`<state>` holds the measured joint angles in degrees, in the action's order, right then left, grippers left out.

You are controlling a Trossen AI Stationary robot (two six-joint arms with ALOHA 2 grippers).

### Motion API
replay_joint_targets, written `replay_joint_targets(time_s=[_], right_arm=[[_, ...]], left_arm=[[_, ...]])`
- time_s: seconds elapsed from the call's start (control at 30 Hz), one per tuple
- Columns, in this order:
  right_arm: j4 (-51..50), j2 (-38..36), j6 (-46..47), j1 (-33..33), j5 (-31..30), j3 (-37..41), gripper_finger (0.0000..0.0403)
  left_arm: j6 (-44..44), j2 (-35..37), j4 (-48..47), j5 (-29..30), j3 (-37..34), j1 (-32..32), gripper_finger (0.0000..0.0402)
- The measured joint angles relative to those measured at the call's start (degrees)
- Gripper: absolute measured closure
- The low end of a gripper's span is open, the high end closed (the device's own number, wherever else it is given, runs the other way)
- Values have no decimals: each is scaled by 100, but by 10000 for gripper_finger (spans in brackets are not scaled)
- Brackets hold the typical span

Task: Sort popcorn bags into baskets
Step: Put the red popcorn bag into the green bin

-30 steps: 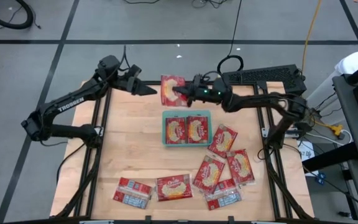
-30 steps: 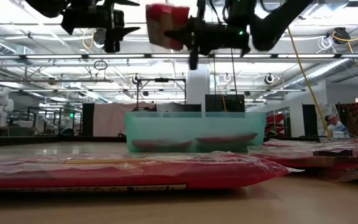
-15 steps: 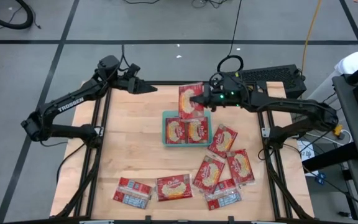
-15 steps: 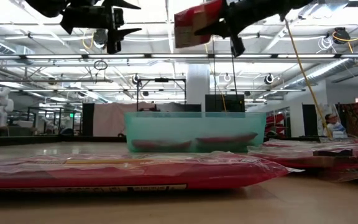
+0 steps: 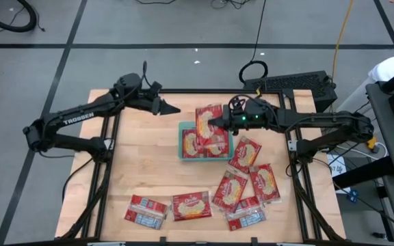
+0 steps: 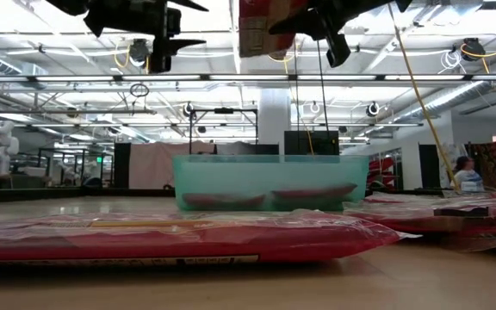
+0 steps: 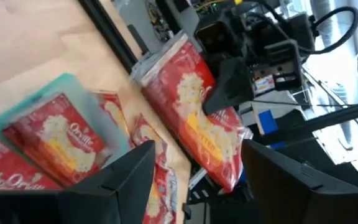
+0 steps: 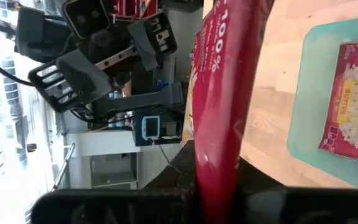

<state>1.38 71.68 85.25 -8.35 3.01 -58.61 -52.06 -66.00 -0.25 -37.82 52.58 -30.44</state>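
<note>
**Popcorn bag held above the green tray**

Wooden tabletop with a black frame takes up the middle and lower part of the high view. The right gripper [image 5: 217, 121] pinches a red popcorn bag [image 5: 208, 117] over the teal tray [image 5: 181, 141], which already holds two bags side by side. The left gripper [image 5: 172, 108] hangs just beyond the tray's far left corner, fingers spread and empty. More loose bags [image 5: 246, 184] lie scattered near the right and near edges of the table.

Seen at table level, the tray [image 6: 269, 181] stands mid-table with a flat bag [image 6: 162, 237] in the foreground; both grippers hang high above, the held bag [image 6: 261, 21] at the top edge.

Past the left wrist's fingers, the held bag [image 7: 194, 106] hangs tilted beside the tray [image 7: 73, 84].

From the right wrist, the bag [image 8: 222, 93] shows edge-on, clamped between the fingers, above the tray [image 8: 303, 81].

These bags look light, thin and pliable, with slick wrapping; a short-edge pinch seems surest.
</note>
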Motion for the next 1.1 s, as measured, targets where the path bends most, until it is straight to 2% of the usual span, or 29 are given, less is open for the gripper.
replay_joint_targets(time_s=[0.23,0.5,0.7,0.83,1.1], right_arm=[[-37,37,-413,-30,0,0,388],[-27,42,-920,-29,-2,0,388],[96,37,-1272,-275,-4,0,388],[182,37,-1609,-381,-49,0,388],[749,37,-1803,-236,-783,-4,387]], left_arm=[[-194,-95,125,679,2,427,163],[-467,-249,859,952,0,805,105],[-543,-350,873,1391,-2,999,79],[-855,-761,1005,1544,-11,1083,89],[-1372,-1539,2861,1421,-2,1238,140]])
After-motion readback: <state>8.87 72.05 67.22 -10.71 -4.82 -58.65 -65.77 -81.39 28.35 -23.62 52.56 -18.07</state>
